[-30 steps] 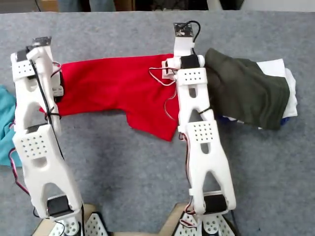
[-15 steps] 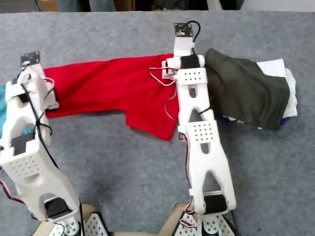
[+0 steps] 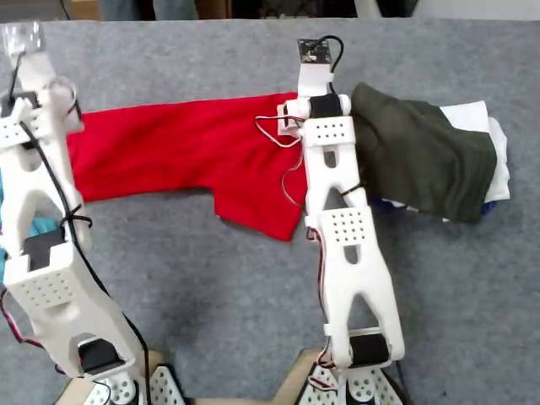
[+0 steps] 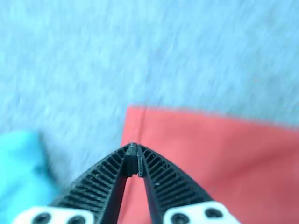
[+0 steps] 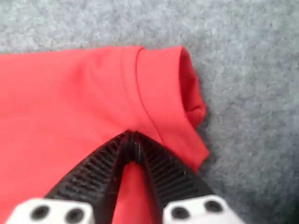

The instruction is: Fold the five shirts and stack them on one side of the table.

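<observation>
Your red shirt (image 3: 169,148) lies spread flat across the far middle of the table (image 3: 211,295). It is stretched sideways between your two arms, and one flap reaches back toward the arm bases beside the right arm (image 3: 346,236).

In the right wrist view, your right gripper (image 5: 132,148) has its jaws pressed together on the red cloth (image 5: 60,102). It pinches the cloth just beside the seam of the sleeve (image 5: 187,93). The sleeve lies on the grey table past the tips, its hem slightly rumpled.

At the shirt's other end, your left gripper (image 4: 133,158) also has its jaws together. They sit just inside the shirt's corner (image 4: 224,158) and are empty, raised above the cloth there. In the high view, the left arm (image 3: 46,253) stands over that end.

A teal shirt (image 4: 21,172) lies bunched on the table just beside the left gripper, apart from the red edge.

The stack (image 3: 439,169) sits on the right side of the table, just past the right arm. A folded green shirt (image 3: 413,152) is on top, with a white shirt (image 3: 485,118) sticking out beneath it at the far right. A sliver of blue (image 3: 396,205) shows under its near edge. You cannot tell whether the red and green cloth touch, because the arm covers the gap.
</observation>
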